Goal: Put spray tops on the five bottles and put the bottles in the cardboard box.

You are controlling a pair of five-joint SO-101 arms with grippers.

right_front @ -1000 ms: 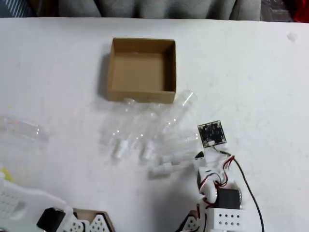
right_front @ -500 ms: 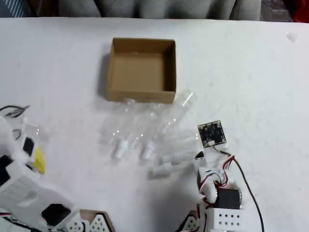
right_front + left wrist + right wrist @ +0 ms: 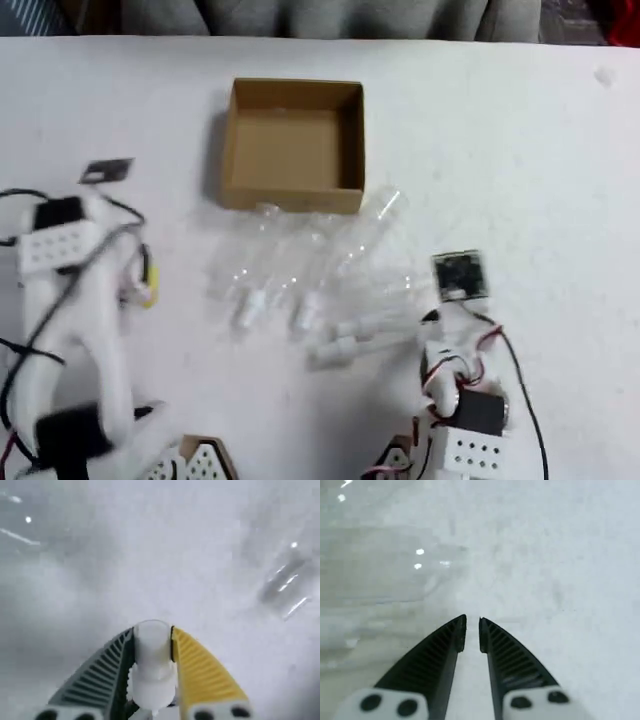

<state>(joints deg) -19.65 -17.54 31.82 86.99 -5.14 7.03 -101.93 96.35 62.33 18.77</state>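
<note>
My left gripper (image 3: 152,630) is shut on a white spray top (image 3: 151,657), held above the table's left side; the high view shows that gripper (image 3: 142,288) with its yellow finger. Several clear bottles (image 3: 300,258) lie in a heap just in front of the open cardboard box (image 3: 293,190). Some have white spray tops (image 3: 250,308) at their near ends. My right gripper (image 3: 472,630) is shut with nothing in it, low over the table beside the heap's right end (image 3: 380,580). In the high view it (image 3: 428,320) sits near the loose tops (image 3: 345,345).
The left wrist view has clear bottles (image 3: 285,590) lying on the table off to both sides. Bare white table (image 3: 540,150) spreads right of the box. Cables (image 3: 515,380) trail from the right arm near the front edge.
The left arm rose from the front left corner and swung onto the table's left side, covering the clear bottle that lay there. The right arm shifted slightly to the right.
</note>
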